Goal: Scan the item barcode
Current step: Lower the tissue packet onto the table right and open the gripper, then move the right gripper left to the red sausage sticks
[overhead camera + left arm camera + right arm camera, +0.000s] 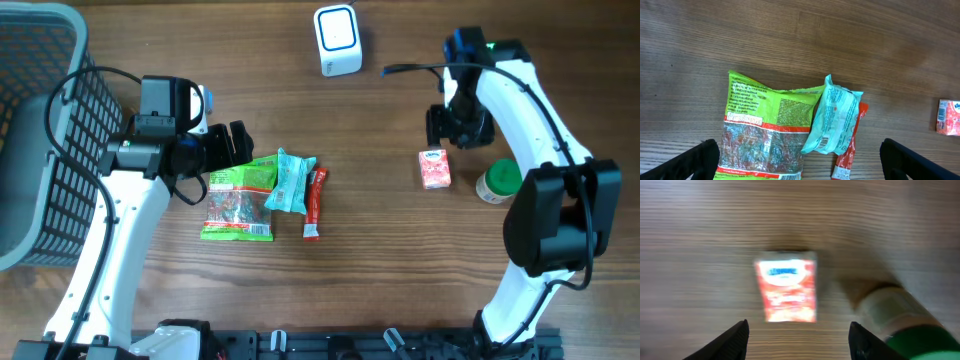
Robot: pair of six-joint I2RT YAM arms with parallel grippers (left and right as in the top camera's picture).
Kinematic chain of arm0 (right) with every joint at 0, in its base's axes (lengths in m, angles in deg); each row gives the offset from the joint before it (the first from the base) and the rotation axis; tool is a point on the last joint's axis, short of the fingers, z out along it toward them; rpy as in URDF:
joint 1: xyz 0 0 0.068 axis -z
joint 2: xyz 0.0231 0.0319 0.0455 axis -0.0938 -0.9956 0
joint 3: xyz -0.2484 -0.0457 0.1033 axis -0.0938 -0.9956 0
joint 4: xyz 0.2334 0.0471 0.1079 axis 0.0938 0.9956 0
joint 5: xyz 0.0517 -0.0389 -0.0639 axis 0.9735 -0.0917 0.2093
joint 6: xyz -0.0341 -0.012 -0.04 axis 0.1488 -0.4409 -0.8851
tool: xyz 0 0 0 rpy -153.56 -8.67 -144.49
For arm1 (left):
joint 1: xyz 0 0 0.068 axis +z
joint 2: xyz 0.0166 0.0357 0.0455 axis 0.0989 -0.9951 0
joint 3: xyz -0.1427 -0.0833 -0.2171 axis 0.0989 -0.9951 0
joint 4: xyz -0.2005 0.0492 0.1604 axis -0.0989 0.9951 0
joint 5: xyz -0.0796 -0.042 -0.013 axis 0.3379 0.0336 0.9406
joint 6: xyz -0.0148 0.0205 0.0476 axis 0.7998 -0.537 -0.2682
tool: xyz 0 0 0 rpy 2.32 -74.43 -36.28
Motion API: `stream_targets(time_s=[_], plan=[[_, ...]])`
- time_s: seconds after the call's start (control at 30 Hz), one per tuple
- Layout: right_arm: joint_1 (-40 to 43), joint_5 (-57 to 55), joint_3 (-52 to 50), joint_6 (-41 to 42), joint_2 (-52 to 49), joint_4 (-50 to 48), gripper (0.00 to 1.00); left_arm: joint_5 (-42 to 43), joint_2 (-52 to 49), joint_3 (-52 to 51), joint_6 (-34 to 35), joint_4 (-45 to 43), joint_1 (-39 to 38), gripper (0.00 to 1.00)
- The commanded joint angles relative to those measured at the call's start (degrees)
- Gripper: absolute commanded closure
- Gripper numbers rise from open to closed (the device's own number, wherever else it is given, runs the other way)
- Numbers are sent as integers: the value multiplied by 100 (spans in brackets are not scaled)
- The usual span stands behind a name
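Observation:
A white barcode scanner (338,40) stands at the back middle of the table. A small red box (434,169) lies flat on the wood, blurred in the right wrist view (786,292). My right gripper (455,125) hovers just behind it, open (797,340), with nothing between its fingers. On the left lie a green snack bag (238,200), a teal packet (292,182) and a red stick pack (314,203), overlapping. My left gripper (235,145) hangs wide open (800,162) above the bag (765,135) and the teal packet (837,122), holding nothing.
A green-lidded bottle (498,182) lies right of the red box, close to the right fingers (905,325). A grey mesh basket (40,130) fills the far left edge. The right arm's cable trails toward the scanner.

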Motion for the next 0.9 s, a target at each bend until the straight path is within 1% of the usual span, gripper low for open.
stream_targets(time_s=[0.0, 0.07, 0.27, 0.4, 0.5, 0.67, 0.77, 0.87], plan=[[-138, 1198, -83, 107, 20, -118, 37, 63, -13, 20, 31, -11, -26, 0], [-258, 1443, -260, 120, 20, -358, 38, 63, -13, 20, 28, -11, -26, 0], [-483, 1467, -1060, 122, 20, -1360, 37, 63, -13, 20, 28, -11, -26, 0], [-481, 1110, -1554, 315, 20, -1845, 36, 63, -13, 20, 28, -11, -26, 0], [-481, 98, -1738, 656, 20, -1722, 36, 63, -13, 20, 31, -11, -26, 0], [-470, -568, -1718, 723, 24, -1434, 39, 63, -13, 20, 28, -11, -26, 0], [-474, -278, -1707, 691, 44, -1287, 42, 63, -13, 20, 28, -11, -26, 0], [-522, 544, -1679, 302, 205, -1296, 43, 63, -13, 20, 28, -11, -26, 0]])
